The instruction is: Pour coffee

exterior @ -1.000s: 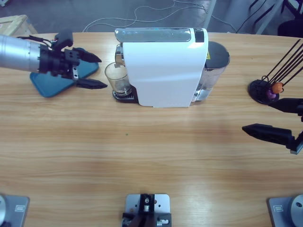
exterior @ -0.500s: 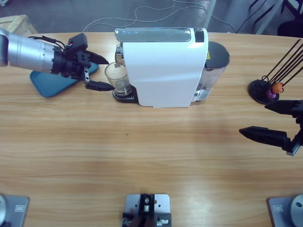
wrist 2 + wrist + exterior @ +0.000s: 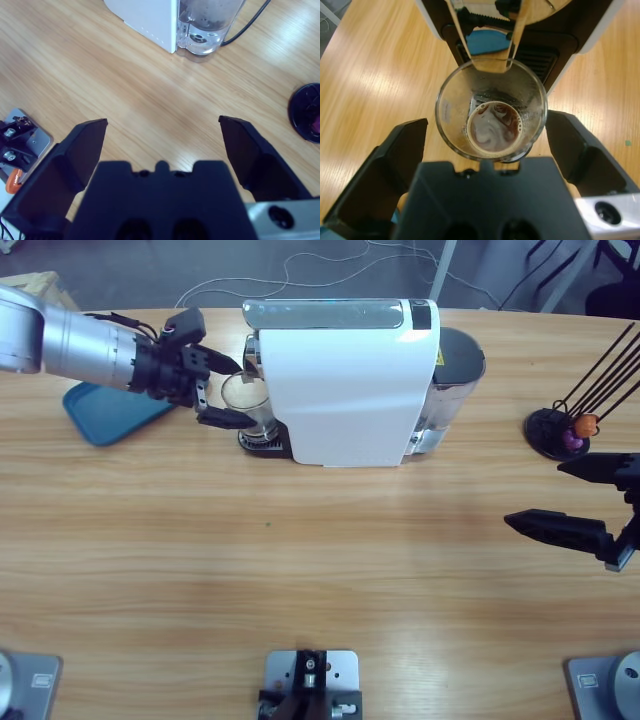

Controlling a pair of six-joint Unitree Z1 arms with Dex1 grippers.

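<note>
A clear glass cup (image 3: 247, 405) (image 3: 491, 115) stands on the drip tray under the spout of the white coffee machine (image 3: 345, 380). A shallow layer of brown coffee (image 3: 494, 128) with pale foam lies in its bottom. My left gripper (image 3: 227, 393) (image 3: 487, 142) is open, one jaw on each side of the cup, not pressing on it. Over the bare table at the right edge, my right gripper (image 3: 568, 497) (image 3: 162, 145) is open with nothing between its jaws.
A blue tray (image 3: 100, 410) lies under the left arm. The machine's water tank (image 3: 455, 375) (image 3: 207, 22) sits at its right end. A black capsule stand (image 3: 558, 432) with small coloured capsules is at the far right, near the right gripper.
The left gripper has moved right from over the blue tray until its open jaws straddle the glass cup. The right gripper has barely shifted.
</note>
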